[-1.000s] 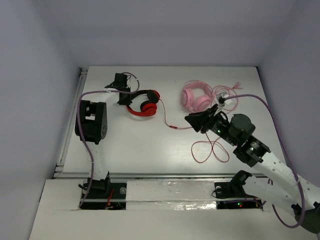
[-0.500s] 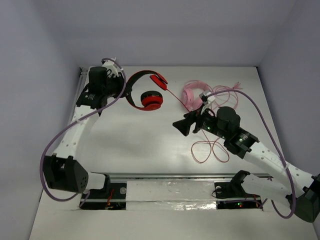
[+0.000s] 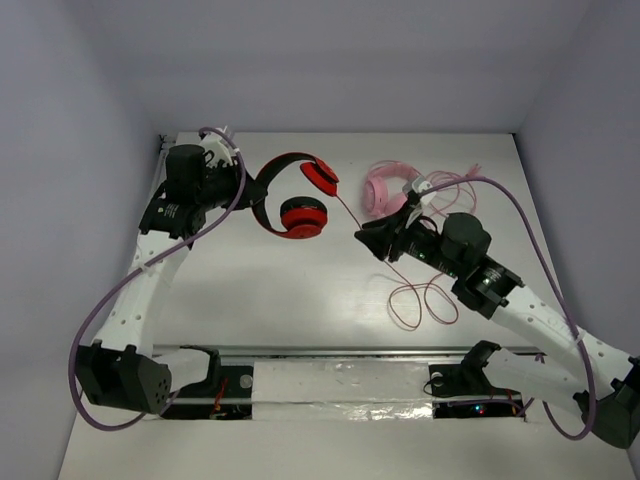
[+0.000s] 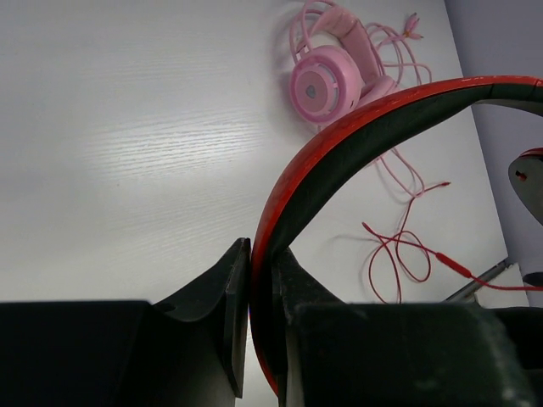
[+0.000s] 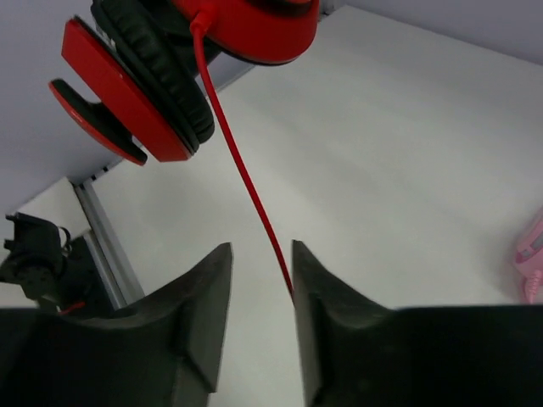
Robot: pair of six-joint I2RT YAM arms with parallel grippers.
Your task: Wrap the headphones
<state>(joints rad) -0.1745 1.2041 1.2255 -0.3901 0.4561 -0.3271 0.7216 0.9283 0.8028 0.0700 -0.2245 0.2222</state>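
Black fingers (image 4: 227, 292) of the left gripper (image 4: 261, 259) are pressed onto the curved headband of the red over-ear headphones with black inner padding (image 4: 356, 136), one finger on each side of the band. The left wrist view shows this clamp closely. The top view only shows the left gripper (image 3: 240, 186) meeting the band at the far left of the white table (image 3: 300, 290). There the headphones (image 3: 303, 217) have one round red cup facing up and the other (image 3: 320, 178) just beyond it. The right wrist view looks up at both cups (image 5: 161, 93), which hang clear of the table, with the long thin red cable (image 5: 242, 170) coming out of the upper one. That cable runs straight down into the right gripper (image 5: 261, 259), whose fingers (image 5: 208, 297) stand a little apart. It lies against the inner edge of one finger and slips out of sight behind it. In the top view the cable (image 3: 345, 208) slants from the far cup to the right gripper (image 3: 366, 233) near the middle of the table. Past the gripper it lies in loose loops (image 3: 420, 300) nearer the bases. Pink over-ear headphones (image 3: 385, 190) lie at the far side, right of the red pair, their thin pink cable (image 3: 455, 190) tangled beside them. The left wrist view also shows the pink pair (image 4: 327, 80) lying flat on the table.
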